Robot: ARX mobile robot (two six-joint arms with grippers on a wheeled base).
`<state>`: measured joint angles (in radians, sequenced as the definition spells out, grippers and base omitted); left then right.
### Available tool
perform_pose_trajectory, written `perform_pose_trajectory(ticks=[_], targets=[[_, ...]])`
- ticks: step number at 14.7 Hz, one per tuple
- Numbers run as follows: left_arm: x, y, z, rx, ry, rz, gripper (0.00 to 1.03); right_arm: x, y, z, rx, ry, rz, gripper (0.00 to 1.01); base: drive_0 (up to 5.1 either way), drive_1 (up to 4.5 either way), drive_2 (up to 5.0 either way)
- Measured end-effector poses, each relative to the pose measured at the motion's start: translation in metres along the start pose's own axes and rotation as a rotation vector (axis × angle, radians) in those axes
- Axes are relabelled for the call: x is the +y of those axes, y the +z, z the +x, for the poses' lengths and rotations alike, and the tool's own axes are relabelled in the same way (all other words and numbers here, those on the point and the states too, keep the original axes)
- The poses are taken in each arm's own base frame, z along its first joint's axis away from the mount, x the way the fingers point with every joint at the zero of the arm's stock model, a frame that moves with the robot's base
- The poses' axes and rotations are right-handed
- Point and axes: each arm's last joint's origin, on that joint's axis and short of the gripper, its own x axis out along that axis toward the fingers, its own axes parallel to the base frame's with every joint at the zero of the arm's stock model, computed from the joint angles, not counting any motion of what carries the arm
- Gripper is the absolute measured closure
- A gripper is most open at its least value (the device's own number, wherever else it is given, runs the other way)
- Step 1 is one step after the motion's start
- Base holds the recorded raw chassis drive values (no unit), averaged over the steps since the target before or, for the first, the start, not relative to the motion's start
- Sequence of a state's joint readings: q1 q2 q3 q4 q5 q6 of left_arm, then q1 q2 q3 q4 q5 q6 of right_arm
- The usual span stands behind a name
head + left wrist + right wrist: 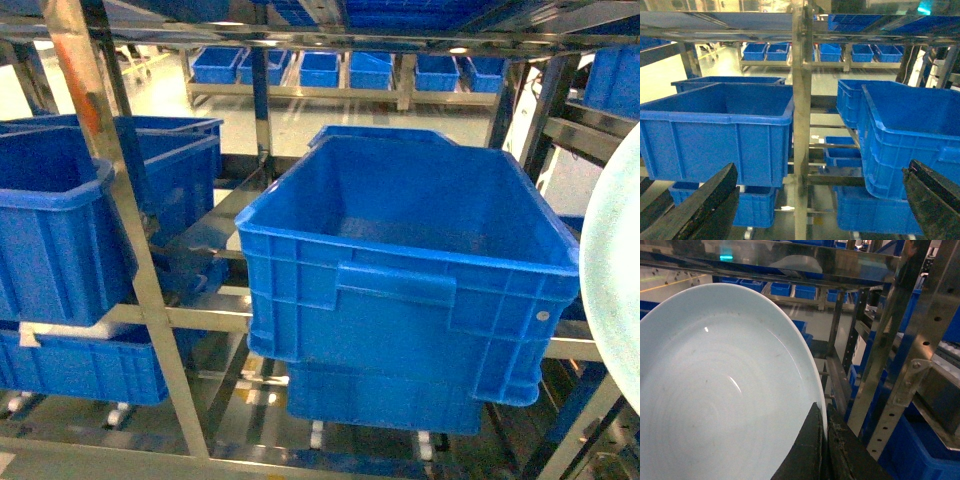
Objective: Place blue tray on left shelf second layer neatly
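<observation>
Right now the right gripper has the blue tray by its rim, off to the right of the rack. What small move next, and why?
Probably ease the right gripper leftward, carrying the blue tray toward the left bay. The tray only shows at the head view's right edge, and a large blue crate sits between it and the left shelf second layer. That tier already carries a crate, so keep the move small. The left gripper is open and empty.

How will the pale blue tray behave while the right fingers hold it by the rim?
The blue tray looks glossy, so it may slip between the right fingers. Pinched only at its rim, it could pivot or tilt. It keeps its round shape, so it is probably stiff.
</observation>
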<state>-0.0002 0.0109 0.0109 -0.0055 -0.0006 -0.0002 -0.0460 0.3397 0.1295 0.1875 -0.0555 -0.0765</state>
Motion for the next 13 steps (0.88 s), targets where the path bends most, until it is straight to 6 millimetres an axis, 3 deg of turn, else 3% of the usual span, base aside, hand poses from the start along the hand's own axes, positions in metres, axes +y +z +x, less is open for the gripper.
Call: perform_pose_trajectory(ticks=[9,13], targets=[[0.0,-0.0005,0.0,0.005,0.0,0.0,0.05,0.0,-0.001,0.0008,0.01,0.001,0.0,0.99,0.1,4.11,-4.0],[0.0,0.0002,0.0,-0.002,0.0,0.0,0.05,0.0,-0.0003,0.0004,0.003,0.001,0.0,0.99,0.0,0.0,0.0]])
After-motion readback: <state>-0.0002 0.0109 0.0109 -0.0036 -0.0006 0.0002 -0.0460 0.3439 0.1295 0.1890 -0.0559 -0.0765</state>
